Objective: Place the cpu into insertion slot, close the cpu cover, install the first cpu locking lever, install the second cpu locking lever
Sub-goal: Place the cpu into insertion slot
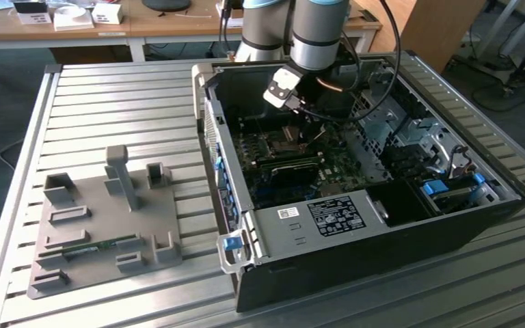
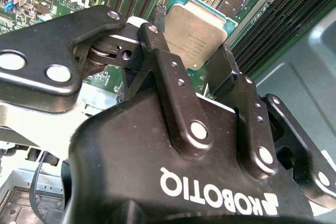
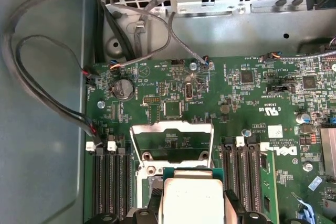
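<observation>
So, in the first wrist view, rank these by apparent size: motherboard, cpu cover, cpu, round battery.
1. motherboard
2. cpu cover and cpu: look alike, and the cpu is nearer the camera, so unranked
3. round battery

We are seeing soft, even room light falling on the slatted counter (image 1: 107,96) beside the computer case (image 1: 381,253) in the exterior view, with only faint shadows there. Inside the case the light is dropping off, and the arm (image 1: 317,34) above the case is shading the motherboard (image 1: 335,167). In the second wrist view the black tool (image 2: 190,45) is catching a pale sheen on its links. In both wrist views the cpu (image 2: 194,30) (image 3: 191,200) inside the case is glaring, washing almost white in the first wrist view.
</observation>
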Robot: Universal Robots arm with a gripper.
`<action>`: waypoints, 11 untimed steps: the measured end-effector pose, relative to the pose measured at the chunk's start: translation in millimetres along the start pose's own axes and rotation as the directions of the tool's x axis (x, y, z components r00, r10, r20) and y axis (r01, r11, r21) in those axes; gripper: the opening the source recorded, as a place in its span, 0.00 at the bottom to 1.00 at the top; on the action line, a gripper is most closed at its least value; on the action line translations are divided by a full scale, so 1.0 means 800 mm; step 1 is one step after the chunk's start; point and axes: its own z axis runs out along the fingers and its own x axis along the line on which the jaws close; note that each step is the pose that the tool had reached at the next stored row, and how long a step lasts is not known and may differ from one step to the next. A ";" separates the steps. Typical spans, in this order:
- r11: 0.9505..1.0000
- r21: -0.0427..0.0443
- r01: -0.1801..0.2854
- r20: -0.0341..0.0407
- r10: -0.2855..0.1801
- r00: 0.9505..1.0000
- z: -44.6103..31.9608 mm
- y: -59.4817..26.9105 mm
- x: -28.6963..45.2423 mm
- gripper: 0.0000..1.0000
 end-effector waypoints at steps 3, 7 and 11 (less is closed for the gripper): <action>1.000 0.000 0.000 0.000 0.000 1.000 0.0000 0.000 0.0000 0.54; 1.000 0.000 0.000 0.000 0.000 1.000 0.0005 -0.001 -0.0001 0.54; 1.000 0.000 0.000 0.000 0.000 1.000 0.0005 -0.003 -0.0001 0.54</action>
